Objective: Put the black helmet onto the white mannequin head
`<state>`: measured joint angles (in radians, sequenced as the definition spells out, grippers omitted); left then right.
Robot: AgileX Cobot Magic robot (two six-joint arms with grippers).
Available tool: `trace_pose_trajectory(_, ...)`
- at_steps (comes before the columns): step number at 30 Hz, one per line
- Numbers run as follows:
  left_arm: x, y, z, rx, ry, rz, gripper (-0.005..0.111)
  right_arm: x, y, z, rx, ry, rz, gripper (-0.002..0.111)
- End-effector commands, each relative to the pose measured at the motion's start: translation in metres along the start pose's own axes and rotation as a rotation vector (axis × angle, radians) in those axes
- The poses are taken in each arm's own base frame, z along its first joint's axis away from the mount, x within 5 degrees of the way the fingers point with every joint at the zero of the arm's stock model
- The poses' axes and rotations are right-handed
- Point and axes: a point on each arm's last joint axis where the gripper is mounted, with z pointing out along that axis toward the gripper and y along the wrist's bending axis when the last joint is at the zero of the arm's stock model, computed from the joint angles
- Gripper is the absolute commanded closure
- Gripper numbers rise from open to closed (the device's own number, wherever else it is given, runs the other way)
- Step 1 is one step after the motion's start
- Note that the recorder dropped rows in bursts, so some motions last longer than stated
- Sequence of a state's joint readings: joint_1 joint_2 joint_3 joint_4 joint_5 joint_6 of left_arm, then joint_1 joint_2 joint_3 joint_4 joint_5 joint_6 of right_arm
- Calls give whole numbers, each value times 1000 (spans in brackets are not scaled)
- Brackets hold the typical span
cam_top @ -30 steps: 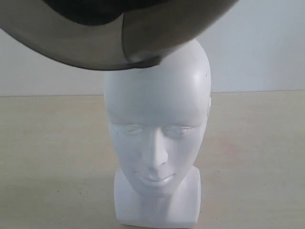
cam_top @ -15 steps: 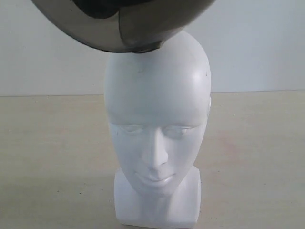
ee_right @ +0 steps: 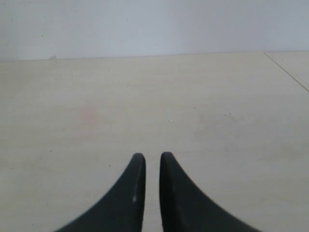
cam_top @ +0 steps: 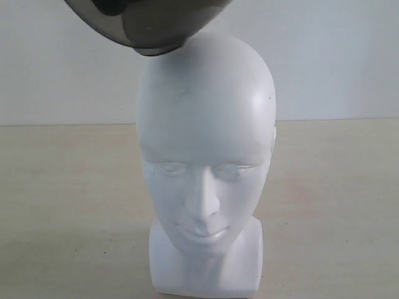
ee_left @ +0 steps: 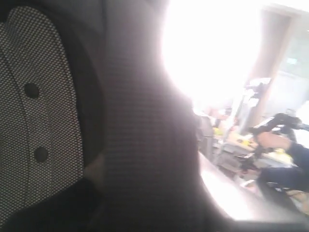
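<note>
Cut by the top edge, the black helmet [cam_top: 149, 25] hangs over the white mannequin head [cam_top: 206, 156], open table [cam_top: 62, 205] around. The right gripper [ee_right: 152, 157] stands narrow and empty. The left gripper hides behind helmet lining, so its jaws cannot be told.

Right gripper [ee_right: 152, 157]: two matte black fingers [ee_right: 120, 208], broad at base, curving inward, tapering to narrow rounded tips. One pale speck [ee_right: 134, 198] on one finger.

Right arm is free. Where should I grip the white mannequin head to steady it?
Probably the square base of the white mannequin head, from the right: its flat sides suit jaws, and the rounded dome is left clear for the black helmet.
</note>
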<state>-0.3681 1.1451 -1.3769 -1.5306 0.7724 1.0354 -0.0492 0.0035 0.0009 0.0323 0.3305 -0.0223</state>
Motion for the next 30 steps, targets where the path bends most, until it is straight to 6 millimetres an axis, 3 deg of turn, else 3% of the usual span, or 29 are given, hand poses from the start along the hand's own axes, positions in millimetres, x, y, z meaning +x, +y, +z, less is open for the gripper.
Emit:
trace_pose_trajectory(1,-31,-10,-7,-116,-69,62,102,-1,0,0,1,-13,0,96)
trace_pose_trajectory(7,-59,-16,-4,-142,-105,45,102,-1,0,0,1,-13,0,96)
trace_pose_trajectory(17,-88,-29,-2,-223,-227,10,102,-1,0,0,1,-13,0,96)
trace_pose_trajectory(30,-89,-36,5,-305,-278,-55,102,-1,0,0,1,-13,0,96)
